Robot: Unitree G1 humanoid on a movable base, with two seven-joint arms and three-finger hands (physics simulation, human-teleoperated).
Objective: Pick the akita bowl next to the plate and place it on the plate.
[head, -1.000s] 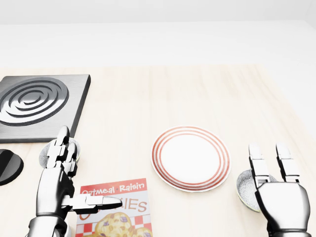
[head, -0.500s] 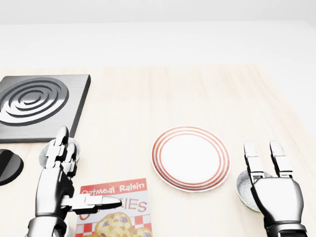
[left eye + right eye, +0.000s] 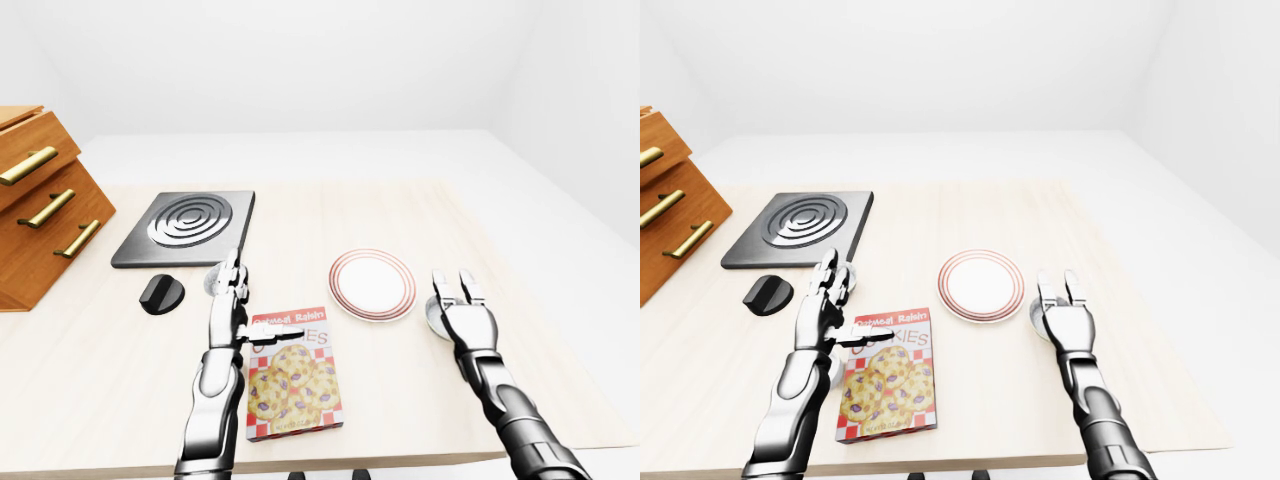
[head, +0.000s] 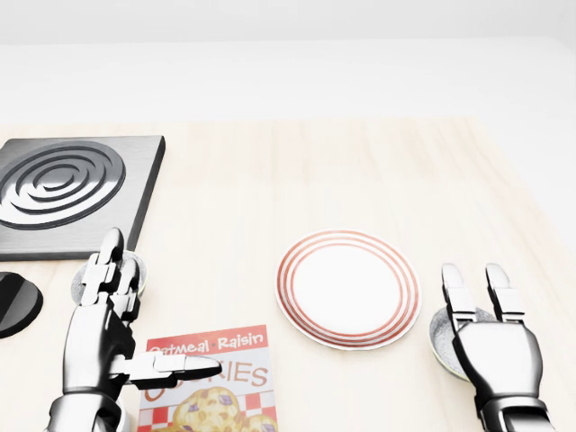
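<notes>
Right hand (image 4: 493, 346) shifted left — open fingers over akita bowl (image 4: 439, 336), plate (image 4: 347, 288) unmoved

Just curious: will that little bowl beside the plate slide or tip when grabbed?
Probably stiff and light: the bowl looks small and hard-walled. Its low, round shape likely resists tipping, but it may skid on the smooth table.

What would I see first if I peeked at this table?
Probably the two shiny metal hands: the right hand hovers open at a small bowl beside the red-ringed plate in the middle, and the left hand stands open by the bright cookie box at the bottom. A dark stove plate with silver rings lies at the top left of the table.
</notes>
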